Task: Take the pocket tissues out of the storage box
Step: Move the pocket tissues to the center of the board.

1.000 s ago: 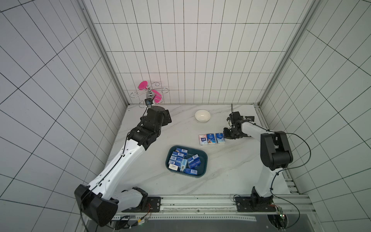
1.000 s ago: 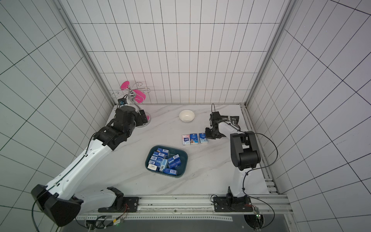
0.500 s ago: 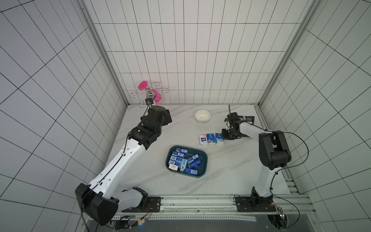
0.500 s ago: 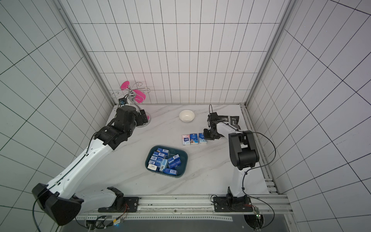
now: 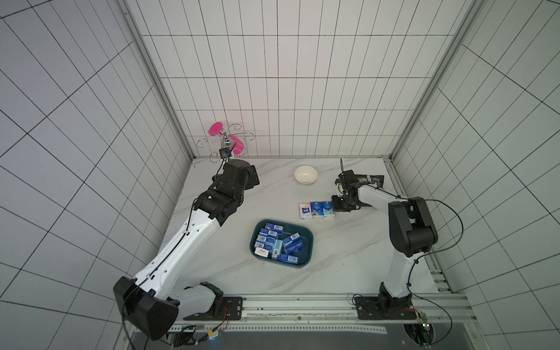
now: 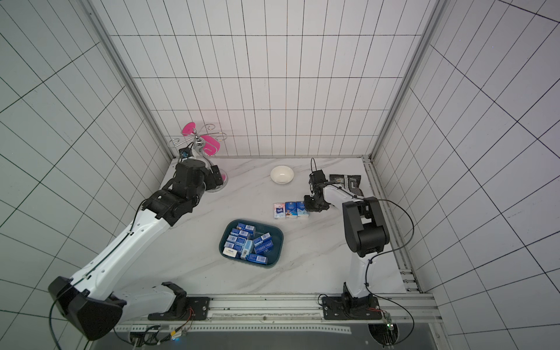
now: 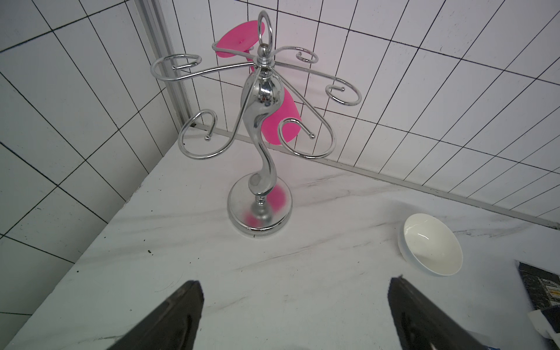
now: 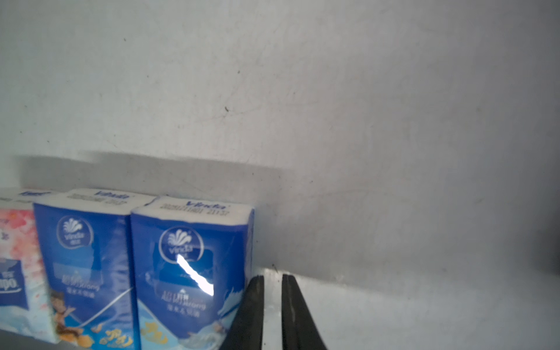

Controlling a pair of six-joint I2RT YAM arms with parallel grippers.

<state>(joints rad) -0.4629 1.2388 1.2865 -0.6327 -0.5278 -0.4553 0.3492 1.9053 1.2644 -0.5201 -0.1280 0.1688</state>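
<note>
Most pocket tissues (image 5: 277,246) lie jumbled in the storage box (image 5: 311,242) at the centre of both top views, while three packs (image 5: 317,209) lie side by side on the surface (image 5: 357,248) just up and right of it. The right claw (image 8: 272,277) is just beside the rightmost pack's edge, its fingers (image 8: 251,303) a slim gap apart with nothing between them. The left claw (image 7: 294,281) is spread wide and empty, facing a chrome rack (image 7: 262,100).
</note>
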